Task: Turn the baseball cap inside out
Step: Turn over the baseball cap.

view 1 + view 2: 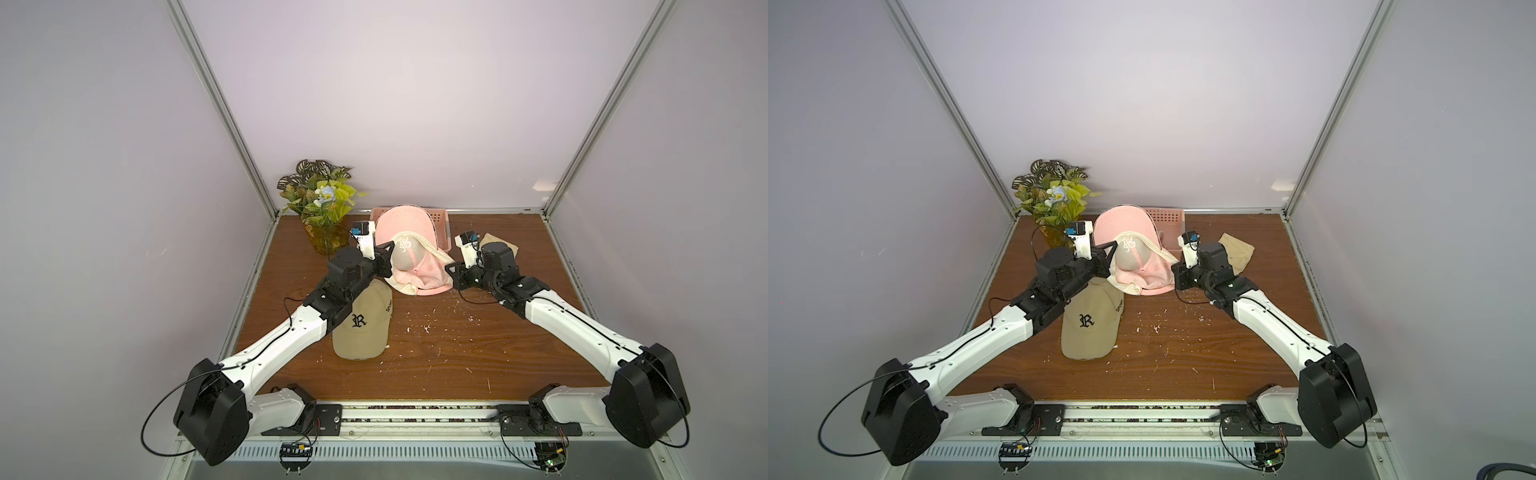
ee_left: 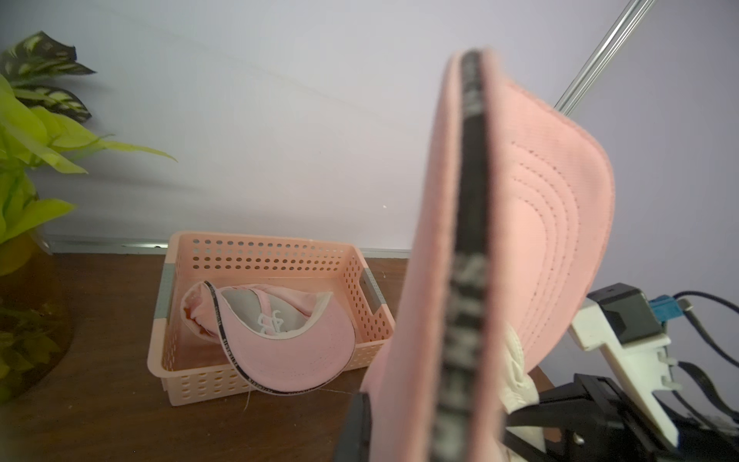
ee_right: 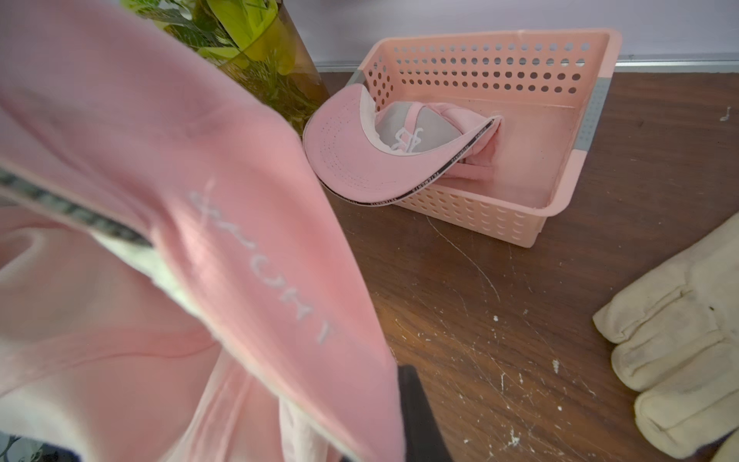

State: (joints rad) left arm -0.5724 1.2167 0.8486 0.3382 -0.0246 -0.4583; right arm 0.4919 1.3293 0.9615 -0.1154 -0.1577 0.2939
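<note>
Bright, even light; wrist views blur up close.

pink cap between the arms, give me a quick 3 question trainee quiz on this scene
1. True or false: the pink cap is held up between both grippers.
2. Where does the second pink cap lie? A) on the tan cap B) in the pink basket C) beside the glove
3. Fill in: the tan cap lies partly under the ____ arm.

Key: 1 true; 2 B; 3 left
</note>
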